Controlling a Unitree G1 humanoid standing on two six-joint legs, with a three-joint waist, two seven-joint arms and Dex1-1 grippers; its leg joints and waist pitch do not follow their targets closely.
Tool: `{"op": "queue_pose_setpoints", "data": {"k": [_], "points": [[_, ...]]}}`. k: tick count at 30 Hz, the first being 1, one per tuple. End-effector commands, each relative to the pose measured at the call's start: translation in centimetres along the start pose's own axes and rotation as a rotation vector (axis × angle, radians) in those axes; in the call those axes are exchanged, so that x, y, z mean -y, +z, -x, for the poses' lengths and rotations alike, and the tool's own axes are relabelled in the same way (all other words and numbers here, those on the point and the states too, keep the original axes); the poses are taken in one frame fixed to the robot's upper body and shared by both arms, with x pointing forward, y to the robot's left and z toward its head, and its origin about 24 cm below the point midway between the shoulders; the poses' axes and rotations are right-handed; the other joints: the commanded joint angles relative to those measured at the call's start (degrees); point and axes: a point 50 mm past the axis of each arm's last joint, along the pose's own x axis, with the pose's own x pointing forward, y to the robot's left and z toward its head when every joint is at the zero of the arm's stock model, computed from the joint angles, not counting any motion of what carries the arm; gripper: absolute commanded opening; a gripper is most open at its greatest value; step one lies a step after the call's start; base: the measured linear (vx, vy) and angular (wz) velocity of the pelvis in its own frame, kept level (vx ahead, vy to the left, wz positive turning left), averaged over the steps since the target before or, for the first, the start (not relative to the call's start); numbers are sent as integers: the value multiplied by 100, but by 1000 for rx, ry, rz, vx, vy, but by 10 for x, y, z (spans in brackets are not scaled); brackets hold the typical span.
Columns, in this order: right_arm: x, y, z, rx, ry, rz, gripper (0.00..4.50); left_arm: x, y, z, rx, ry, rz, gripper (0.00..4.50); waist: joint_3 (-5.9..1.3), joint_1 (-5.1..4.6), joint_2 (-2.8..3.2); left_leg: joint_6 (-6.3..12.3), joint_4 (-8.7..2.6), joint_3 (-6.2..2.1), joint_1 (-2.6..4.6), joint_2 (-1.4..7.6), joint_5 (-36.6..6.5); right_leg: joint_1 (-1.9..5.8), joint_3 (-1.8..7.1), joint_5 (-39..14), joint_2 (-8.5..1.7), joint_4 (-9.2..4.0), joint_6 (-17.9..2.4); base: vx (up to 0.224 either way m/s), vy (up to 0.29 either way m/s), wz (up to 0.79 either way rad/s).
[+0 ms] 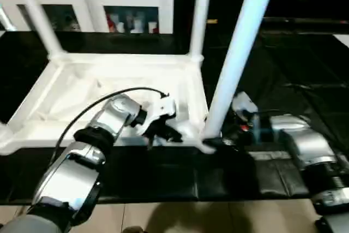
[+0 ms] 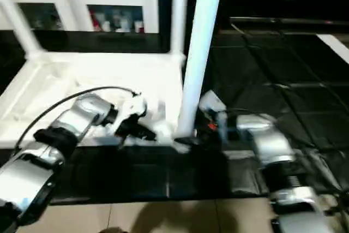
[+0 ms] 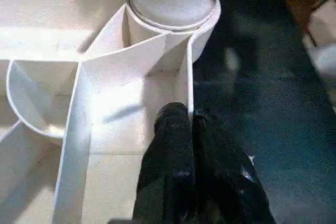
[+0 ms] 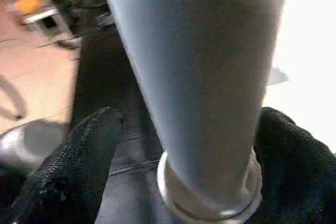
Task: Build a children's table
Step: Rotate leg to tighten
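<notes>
Already done: you had three legs standing in the upturned table top [image 1: 117,88], on the dark floor.
Near leg [image 1: 240,53]: seated in its corner socket [image 3: 173,11].
Left gripper [image 3: 191,129]: jaws closed, pressed on the rim.
Right gripper [image 4: 184,129]: jaws wide, leg between.
Left: fourth corner, which I could not see.

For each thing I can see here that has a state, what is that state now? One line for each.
Table top: upside down on the dark mat, ribs facing up.
Near right leg: standing upright in its corner socket.
Far right leg: standing in its socket.
Far left leg: standing in its socket, leaning.
Left hand: shut on the top's side wall.
Right hand: open, one finger on each side of the near right leg.
</notes>
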Motion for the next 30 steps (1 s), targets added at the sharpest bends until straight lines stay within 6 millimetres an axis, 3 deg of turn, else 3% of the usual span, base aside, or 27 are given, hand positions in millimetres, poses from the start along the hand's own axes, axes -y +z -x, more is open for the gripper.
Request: {"op": "queue_pose_setpoints", "data": {"k": [1,19,25,30], "points": [[-2,5,0,-14,51,16,372,3,13,-4,-11,-88,-81,0,-428,-24,-30,471,-349,-13,28,188,-707,373,321,-884,-456,-357,-1352,0,0,0],[-7,4,-4,0,142,-5,235,5,10,-2,-25,-104,-92,0,-439,-6,-34,405,-347,-19,22,188,-646,370,316,-983,-447,-354,-1257,0,0,0],[-11,4,-12,48,129,-40,220,0,13,-6,20,-27,-42,0,-432,2,-40,420,-342,-13,19,177,-604,372,315,-973,-436,-361,-1233,0,0,0],[-5,1,-26,62,-30,-59,214,-9,22,-13,69,79,9,0,-405,-33,-56,286,-360,-18,22,154,-815,361,302,-1686,-444,-437,-985,0,0,0]]}}
